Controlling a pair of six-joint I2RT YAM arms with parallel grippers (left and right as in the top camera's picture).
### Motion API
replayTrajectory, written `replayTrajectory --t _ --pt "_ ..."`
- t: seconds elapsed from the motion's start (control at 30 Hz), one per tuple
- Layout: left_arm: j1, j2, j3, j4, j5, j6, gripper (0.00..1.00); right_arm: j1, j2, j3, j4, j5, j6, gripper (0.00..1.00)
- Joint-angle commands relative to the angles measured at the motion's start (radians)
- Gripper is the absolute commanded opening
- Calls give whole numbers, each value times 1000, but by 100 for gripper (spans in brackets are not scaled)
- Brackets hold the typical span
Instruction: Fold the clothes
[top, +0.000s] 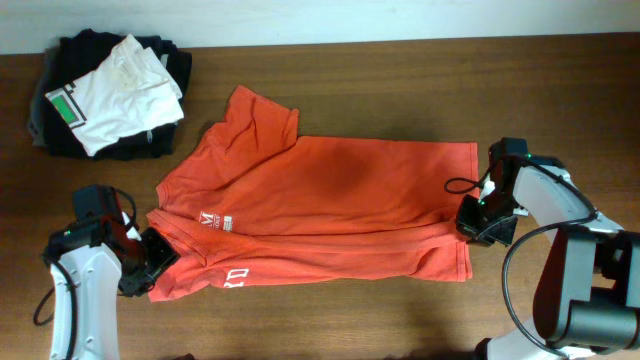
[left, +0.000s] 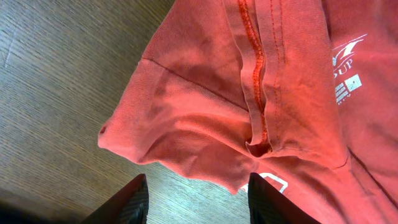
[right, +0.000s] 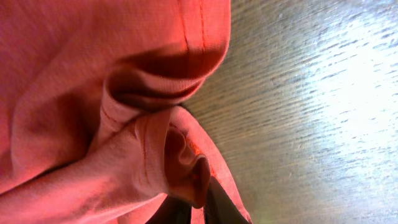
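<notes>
Right gripper (top: 473, 222) clamps the bunched hem of the T-shirt (top: 330, 195), likely to lift it for folding; left gripper (top: 153, 259) sits open-fingered at the opposite edge, gripping nothing.

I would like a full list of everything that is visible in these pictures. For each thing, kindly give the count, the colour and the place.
T-shirt: one, red-orange with white lettering, spread across the middle of the table, its lower edge folded up.
white garment: one, white with a green patch, on top of the black garments at the far left corner.
black garments: a folded pile, count unclear, black, far left corner under the white garment.
table: one, brown wood, under everything.
left pincer: one, black, at the shirt's left end by the sleeve, fingers apart.
right pincer: one, black, at the shirt's right hem, closed on bunched cloth.
</notes>
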Motion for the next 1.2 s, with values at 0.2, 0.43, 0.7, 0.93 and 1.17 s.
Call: replayTrajectory --t 0.2,0.43,0.7,0.93,1.17 --pt "3 -11 -3 3 14 19 51 -6 3 19 158 -88 60 4" --pt "3 -11 -3 6 18 19 38 -6 3 54 261 -235 61 6" --pt "3 -24 39 16 117 108 29 -6 3 125 187 -235 10 100" --pt "-73 -155 74 20 191 163 31 -3 3 171 -142 -231 -115 72" --pt "-275 -103 74 26 195 108 43 35 3 -17 -36 -189 -115 4"
